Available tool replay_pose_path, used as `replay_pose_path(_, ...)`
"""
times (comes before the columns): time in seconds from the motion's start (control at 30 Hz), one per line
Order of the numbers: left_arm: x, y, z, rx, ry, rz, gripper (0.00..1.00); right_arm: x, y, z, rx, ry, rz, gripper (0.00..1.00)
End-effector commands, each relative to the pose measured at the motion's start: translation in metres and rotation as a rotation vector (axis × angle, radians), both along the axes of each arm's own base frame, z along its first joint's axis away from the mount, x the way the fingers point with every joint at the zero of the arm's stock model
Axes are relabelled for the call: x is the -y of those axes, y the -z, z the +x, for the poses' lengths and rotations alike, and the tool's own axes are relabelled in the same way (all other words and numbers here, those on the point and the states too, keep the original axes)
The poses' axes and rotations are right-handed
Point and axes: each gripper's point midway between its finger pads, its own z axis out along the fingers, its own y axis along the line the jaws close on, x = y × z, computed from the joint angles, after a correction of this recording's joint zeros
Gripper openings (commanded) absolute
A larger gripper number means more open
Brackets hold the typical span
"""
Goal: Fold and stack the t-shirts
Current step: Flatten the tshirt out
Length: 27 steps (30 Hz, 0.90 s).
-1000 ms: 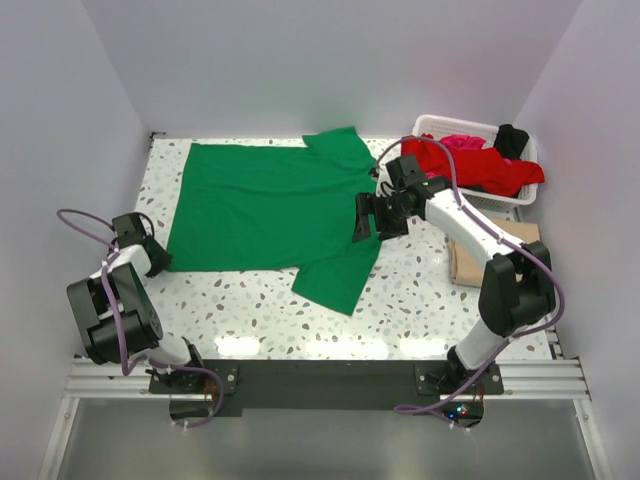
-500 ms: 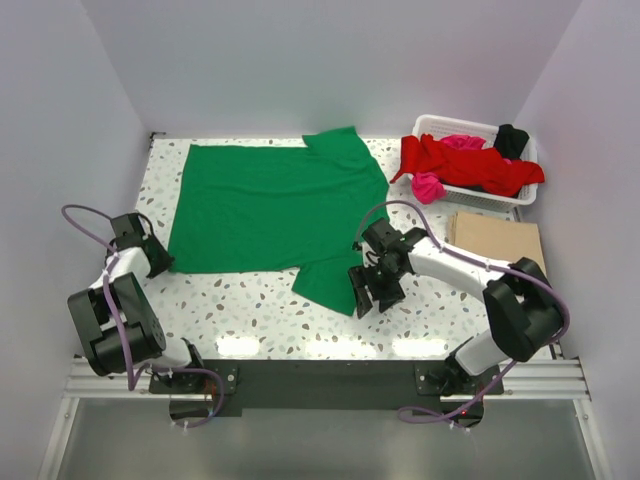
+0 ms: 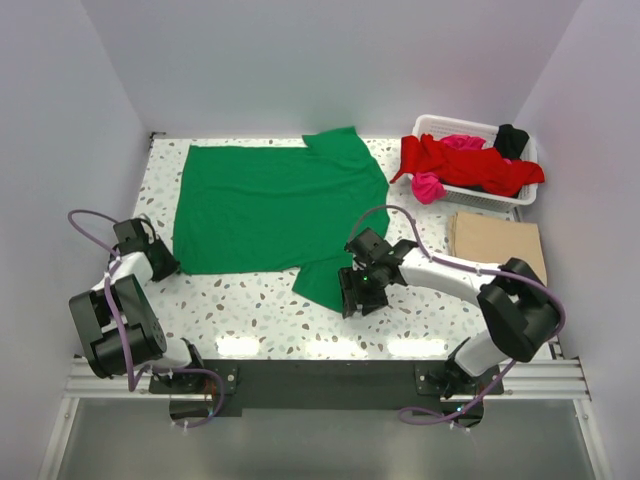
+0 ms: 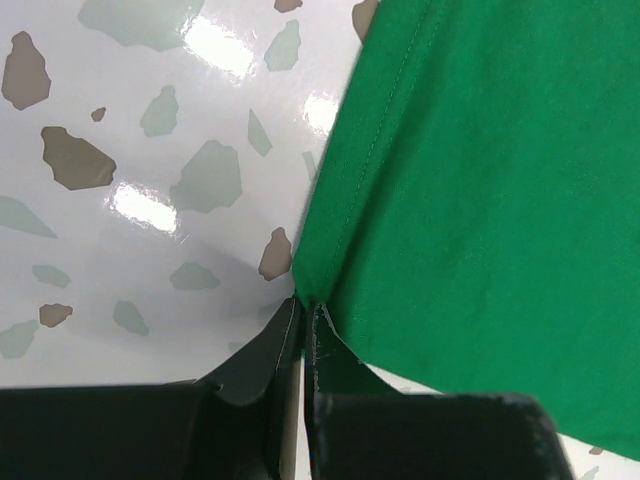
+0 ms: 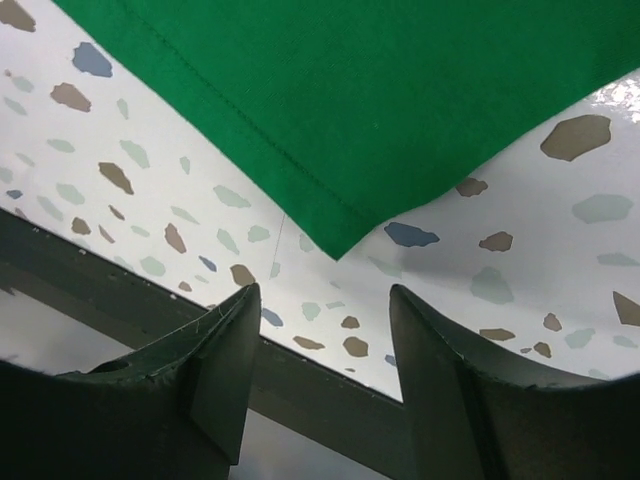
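A bright green t-shirt [image 3: 270,205] lies spread flat over the far left of the table. My left gripper [image 3: 168,267] sits at its near left corner. In the left wrist view the gripper [image 4: 305,305] is shut on the hem corner of the green cloth [image 4: 480,200]. My right gripper [image 3: 352,300] hovers at the tip of the near sleeve. In the right wrist view it [image 5: 325,295] stands open, with the sleeve corner [image 5: 340,240] just beyond its fingertips and nothing between them.
A white basket [image 3: 432,122] at the far right holds red [image 3: 470,165], magenta [image 3: 428,186] and black [image 3: 512,138] t-shirts. A folded tan t-shirt [image 3: 495,240] lies on the table in front of it. The dark table rail [image 5: 330,375] runs along the table's near edge.
My right gripper has swung from beside the basket down to the near sleeve corner, its jaws narrowing. The left gripper stays shut on the hem corner, shifted slightly to the right.
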Motion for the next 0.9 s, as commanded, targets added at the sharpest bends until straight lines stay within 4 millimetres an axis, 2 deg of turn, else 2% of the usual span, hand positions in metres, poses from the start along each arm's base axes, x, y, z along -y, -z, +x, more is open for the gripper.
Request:
replay_pose_path(0.0, -0.004, -0.007, 0.009, 0.056, 0.008, 0.013, 0.00, -0.015, 0.000, 0.014, 0.049, 0.060, -0.015, 0.57)
replay_pose_path(0.17, -0.003, -0.008, 0.009, 0.061, 0.012, 0.011, 0.00, -0.007, 0.008, 0.018, 0.068, 0.121, -0.104, 0.51)
replay_pose_path(0.33, -0.002, -0.008, 0.009, 0.060, 0.012, 0.008, 0.00, -0.009, 0.014, 0.018, 0.078, 0.138, -0.100, 0.46)
replay_pose_path(0.7, -0.001, -0.008, 0.008, 0.055, 0.009, -0.001, 0.00, -0.013, 0.028, 0.012, 0.052, 0.126, -0.099, 0.27)
replay_pose_path(0.73, -0.001, -0.008, 0.009, 0.055, 0.010, -0.001, 0.00, -0.014, 0.028, 0.012, 0.048, 0.124, -0.094, 0.25)
replay_pose_path(0.87, -0.002, -0.009, 0.008, 0.054, 0.003, 0.001, 0.00, -0.013, 0.028, 0.008, 0.040, 0.117, -0.084, 0.06)
